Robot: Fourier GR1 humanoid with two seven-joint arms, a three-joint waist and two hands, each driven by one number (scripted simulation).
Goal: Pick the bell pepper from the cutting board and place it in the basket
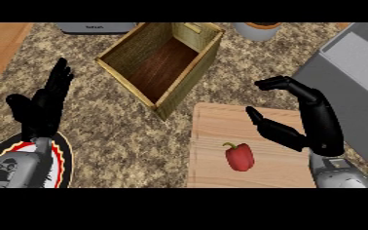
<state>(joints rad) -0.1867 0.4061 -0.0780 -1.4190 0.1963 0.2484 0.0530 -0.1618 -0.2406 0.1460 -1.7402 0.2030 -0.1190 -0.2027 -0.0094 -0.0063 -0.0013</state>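
A red bell pepper [240, 157] with a green stem lies on the pale wooden cutting board [215, 126], toward its near side. My right hand [316, 122] hovers over the board's right part, just right of and slightly beyond the pepper, open with fingers and thumb spread and nothing between them. The basket [187, 73], a square wooden box with a dark floor, stands beyond the board's left corner and holds nothing. My left hand [42, 105] rests open at the left, fingers pointing up.
A plate with a red and yellow rim [63, 158] lies under my left forearm at the lower left. A grey appliance [93, 27] and a pot [257, 30] stand along the far edge. A grey box-shaped appliance stands at the right.
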